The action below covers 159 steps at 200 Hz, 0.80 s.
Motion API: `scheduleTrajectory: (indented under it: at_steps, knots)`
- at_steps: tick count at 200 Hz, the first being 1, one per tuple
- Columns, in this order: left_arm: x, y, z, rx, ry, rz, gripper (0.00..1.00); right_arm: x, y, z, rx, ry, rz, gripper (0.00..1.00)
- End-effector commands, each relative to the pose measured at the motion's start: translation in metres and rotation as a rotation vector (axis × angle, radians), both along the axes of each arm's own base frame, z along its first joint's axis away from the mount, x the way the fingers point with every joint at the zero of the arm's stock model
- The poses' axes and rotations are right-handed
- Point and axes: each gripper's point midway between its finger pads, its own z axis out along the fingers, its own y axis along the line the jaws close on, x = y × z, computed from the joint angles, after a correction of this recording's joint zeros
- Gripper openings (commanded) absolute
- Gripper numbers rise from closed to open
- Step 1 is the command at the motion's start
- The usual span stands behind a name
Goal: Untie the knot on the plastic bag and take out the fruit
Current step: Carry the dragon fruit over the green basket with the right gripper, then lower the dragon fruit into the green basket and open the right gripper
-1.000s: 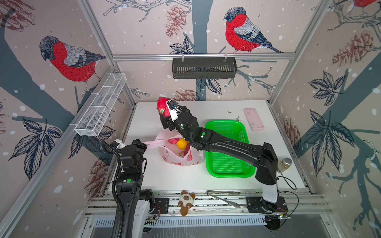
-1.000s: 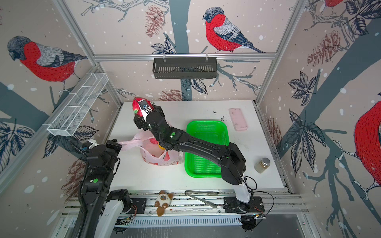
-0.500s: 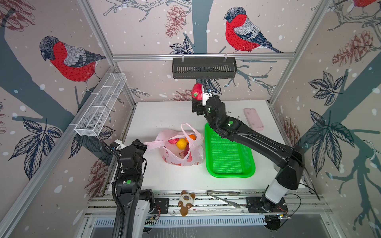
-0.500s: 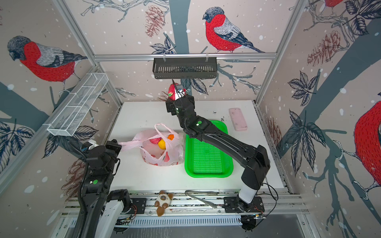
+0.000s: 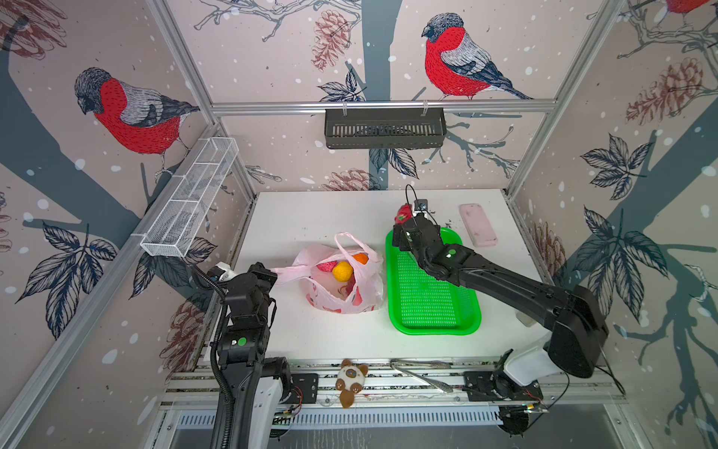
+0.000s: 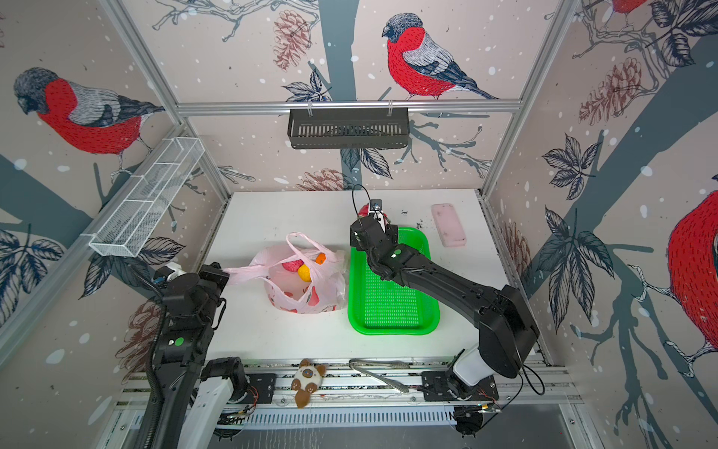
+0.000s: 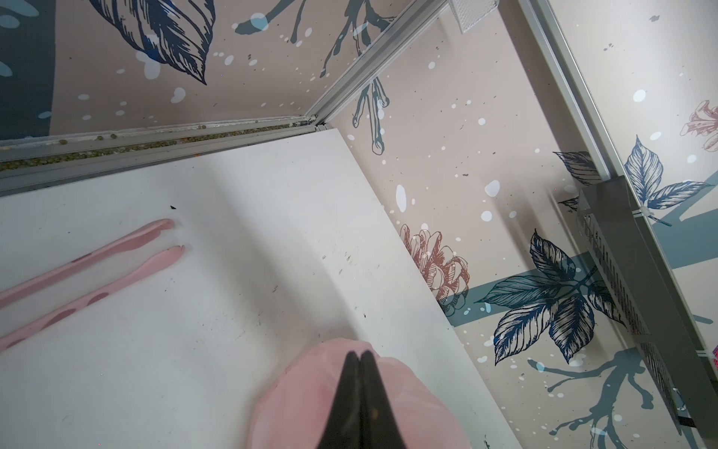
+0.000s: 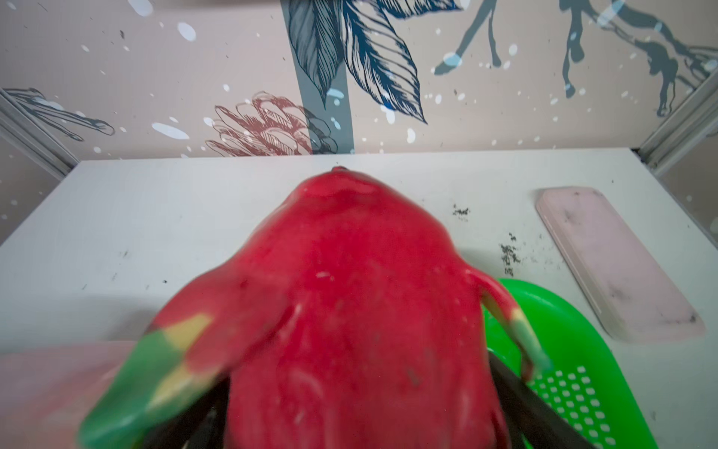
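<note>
The plastic bag (image 5: 342, 287) (image 6: 307, 291) sits mid-table with its mouth open and its two handles apart; the knot is out of view. Inside lie a yellow fruit (image 5: 342, 271), an orange one (image 5: 360, 258) and a pink-red one (image 5: 325, 266). My left gripper (image 5: 274, 274) (image 7: 359, 354) is shut on the bag's left handle (image 7: 307, 392), which is stretched taut. My right gripper (image 5: 407, 221) (image 8: 357, 408) is shut on a magenta dragon fruit (image 5: 402, 213) (image 8: 349, 280) with green-tipped scales. It holds the fruit over the far end of the green basket (image 5: 431, 328).
A flat pink slab (image 5: 478, 225) (image 8: 614, 264) lies at the back right, beyond the green basket (image 8: 582, 342). A plush toy (image 5: 351, 381) and metal tongs (image 5: 423, 373) rest on the front rail. A black basket (image 5: 384, 128) hangs on the back wall, a wire shelf (image 5: 190, 198) on the left.
My right arm carried the dragon fruit from behind the bag across to the right and down, to the far end of the green basket. The left arm has held still.
</note>
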Motion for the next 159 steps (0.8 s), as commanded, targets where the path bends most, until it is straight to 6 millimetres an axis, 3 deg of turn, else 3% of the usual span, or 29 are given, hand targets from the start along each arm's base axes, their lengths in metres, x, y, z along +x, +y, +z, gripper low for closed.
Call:
scheduleTrajectory:
  at_steps: [1,46,159]
  knots:
    - [0.0,0.002,0.005,0.025,-0.004,0.003,0.0,-0.003,-0.007,-0.01,0.087,0.036,-0.058,0.16]
    - [0.001,0.001,0.005,0.025,-0.002,-0.004,0.0,-0.01,-0.02,-0.035,0.126,0.094,-0.085,0.16]
    - [0.001,-0.001,0.001,0.022,0.007,-0.011,0.0,-0.002,-0.037,-0.088,0.142,0.207,-0.123,0.16]
